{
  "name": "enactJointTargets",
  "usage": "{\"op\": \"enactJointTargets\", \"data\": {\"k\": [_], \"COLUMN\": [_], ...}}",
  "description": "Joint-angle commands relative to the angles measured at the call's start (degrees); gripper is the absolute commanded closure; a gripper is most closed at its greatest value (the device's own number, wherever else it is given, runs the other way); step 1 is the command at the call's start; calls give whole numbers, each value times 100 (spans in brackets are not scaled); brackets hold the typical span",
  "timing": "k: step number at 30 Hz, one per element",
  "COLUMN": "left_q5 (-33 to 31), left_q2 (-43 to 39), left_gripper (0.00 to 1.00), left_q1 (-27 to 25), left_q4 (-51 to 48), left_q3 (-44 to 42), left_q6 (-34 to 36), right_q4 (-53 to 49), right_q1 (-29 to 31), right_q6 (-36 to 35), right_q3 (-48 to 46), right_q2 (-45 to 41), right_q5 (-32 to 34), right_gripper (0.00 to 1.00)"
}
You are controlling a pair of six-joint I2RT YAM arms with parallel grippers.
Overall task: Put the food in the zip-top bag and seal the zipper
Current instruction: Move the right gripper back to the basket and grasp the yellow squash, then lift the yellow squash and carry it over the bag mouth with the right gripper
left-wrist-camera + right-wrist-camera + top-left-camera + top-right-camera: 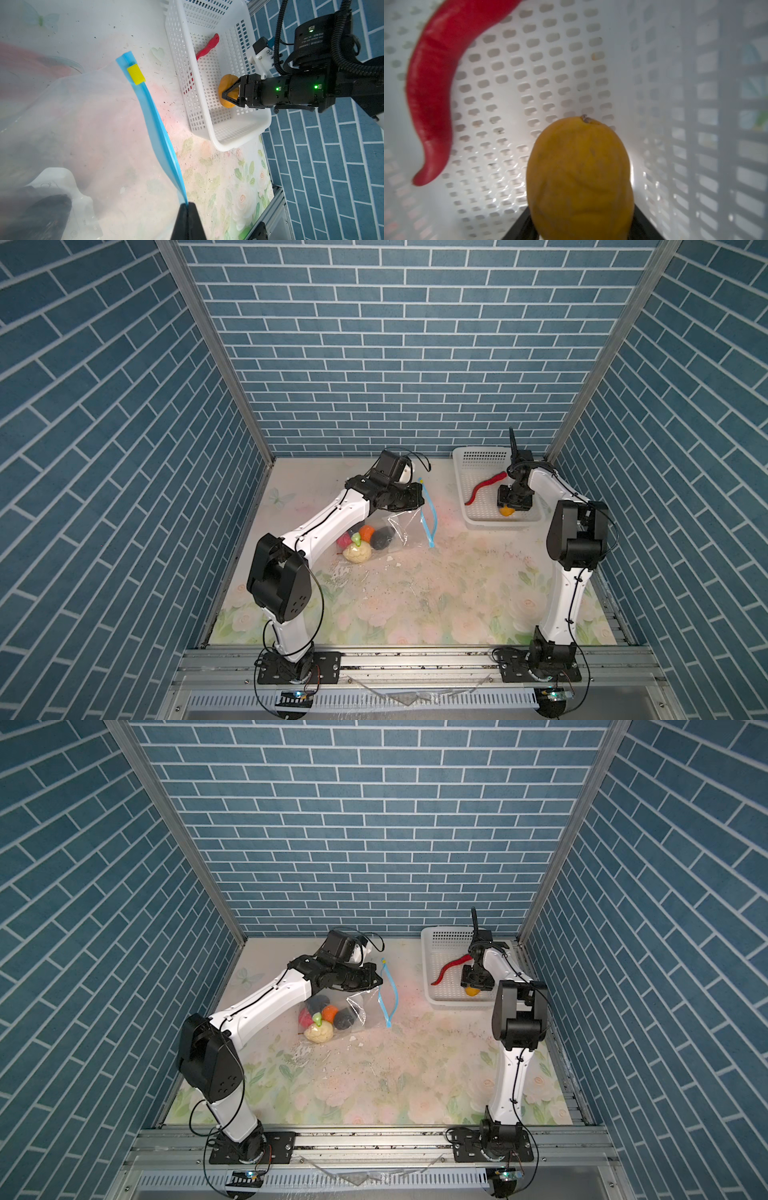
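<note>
1. Left end effector (188, 209) was pinched shut on the zipper (153, 124), presumably to hold the bag (83, 124) mouth up. Bagged food (365, 541) lay back toward its arm.
2. Right end effector (226, 96) straddled the yellow lump (579, 178) in the basket (239, 133), jaws part open; contact could not be told.
3. Chili (429, 93) lay near it, apart from the lump. The basket wall stood close and might hinder the lift.

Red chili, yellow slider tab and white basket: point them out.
red chili (428, 87), right wrist view, mid body
yellow slider tab (136, 74), left wrist view, tab centre
white basket (478, 458), a top view, far wall
</note>
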Motion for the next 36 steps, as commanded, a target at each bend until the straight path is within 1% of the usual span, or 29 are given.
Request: {"op": "enactJointTargets", "data": {"k": [1,6,18,23,28,36], "left_q5": [6,-8,-35,-51,-64,-55], "left_q2": [-21,-21,11,6,2,24], "left_gripper": [97,97,97,97,97,97], "left_q1": [-32,-30,-30,-30,-37,-39], "left_q4": [8,21,39,13,30,4], "left_q3": [62,33,62,71,84,124], "left_q6": [11,14,-13,-13,-40,-35], "right_q4": [151,225,905,724,760,900], "right_q1": [0,0,51,164,540,1182], "right_q6": [282,354,855,854,1000,1225], "right_q3": [-224,-434,-1621,-1596,-1633,-1643], "right_q2": [-407,-737,-1801,-2105,-2369,-2383], "right_q5": [-590,-867,-2106,-2486,-2701,-3040], "right_gripper": [41,41,44,46,46,48]}}
